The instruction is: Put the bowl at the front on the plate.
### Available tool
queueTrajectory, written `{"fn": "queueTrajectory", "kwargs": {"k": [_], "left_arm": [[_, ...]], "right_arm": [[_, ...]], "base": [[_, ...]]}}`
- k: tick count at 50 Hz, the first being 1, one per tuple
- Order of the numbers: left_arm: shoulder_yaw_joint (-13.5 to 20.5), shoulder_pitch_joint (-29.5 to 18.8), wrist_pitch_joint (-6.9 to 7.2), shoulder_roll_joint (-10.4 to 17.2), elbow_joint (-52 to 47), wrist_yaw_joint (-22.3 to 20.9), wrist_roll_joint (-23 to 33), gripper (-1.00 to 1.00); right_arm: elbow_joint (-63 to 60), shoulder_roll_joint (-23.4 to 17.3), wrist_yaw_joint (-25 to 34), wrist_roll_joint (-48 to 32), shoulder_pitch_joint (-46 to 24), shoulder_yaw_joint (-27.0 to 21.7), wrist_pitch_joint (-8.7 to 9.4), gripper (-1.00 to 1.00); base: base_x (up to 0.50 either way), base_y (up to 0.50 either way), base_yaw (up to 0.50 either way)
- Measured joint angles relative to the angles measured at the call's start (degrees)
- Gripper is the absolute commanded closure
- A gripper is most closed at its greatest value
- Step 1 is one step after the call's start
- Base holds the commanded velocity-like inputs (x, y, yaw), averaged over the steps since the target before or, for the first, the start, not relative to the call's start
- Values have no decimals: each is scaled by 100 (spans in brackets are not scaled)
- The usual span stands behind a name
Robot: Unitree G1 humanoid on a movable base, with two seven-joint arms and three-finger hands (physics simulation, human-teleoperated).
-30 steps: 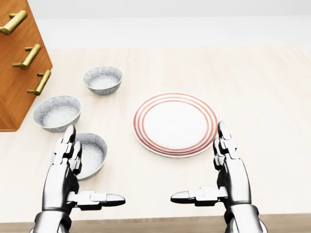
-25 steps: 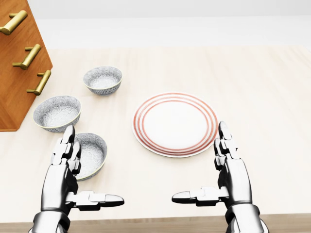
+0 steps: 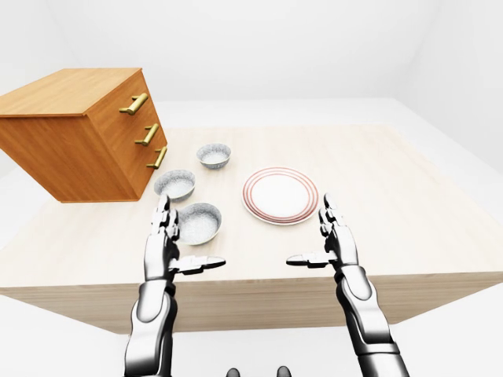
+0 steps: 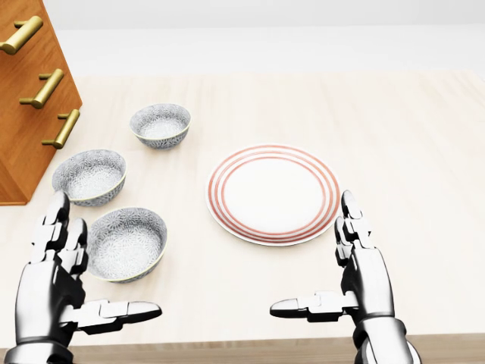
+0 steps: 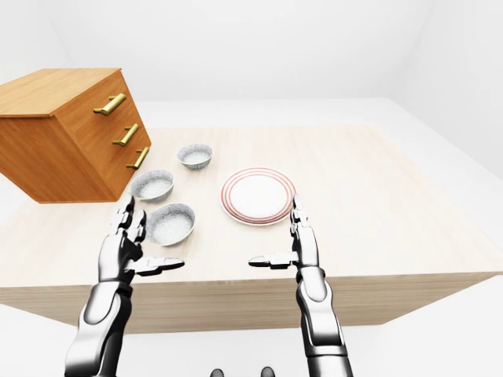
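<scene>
The bowl [image 4: 125, 243], nearest of three to the table's [image 4: 402, 129] bottom edge in the head view, sits just right of your left hand [image 4: 47, 282], the nearer hand; the plate [image 4: 273, 193] lies up-right of it, apart. Both hands are spread open and empty, the right hand [image 4: 364, 282] below the plate's right rim. Since 0.5 s ago the left hand has slid leftward off the bowl; all else unchanged.

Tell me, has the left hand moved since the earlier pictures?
Yes. The left hand shifted toward the head view's left, clear of the nearest bowl; the plate stayed put.
</scene>
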Motion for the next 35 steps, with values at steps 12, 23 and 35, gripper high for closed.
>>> {"fn": "queueTrajectory", "kwargs": {"k": [12, 23, 35], "left_arm": [[450, 590, 0, -150, -828, -38, 27, -100], [969, 567, 0, -270, -1080, 574, -169, -100], [1466, 141, 0, -129, -828, 2024, -514, -100]], "right_arm": [[-3, -1, 1, -11, 6, -2, 8, -100], [4, -1, -14, -26, 2, -2, 17, -100], [31, -3, -30, -44, -12, -3, 18, -100]], "base": [[0, 0, 0], [0, 0, 0], [0, 0, 0]]}}
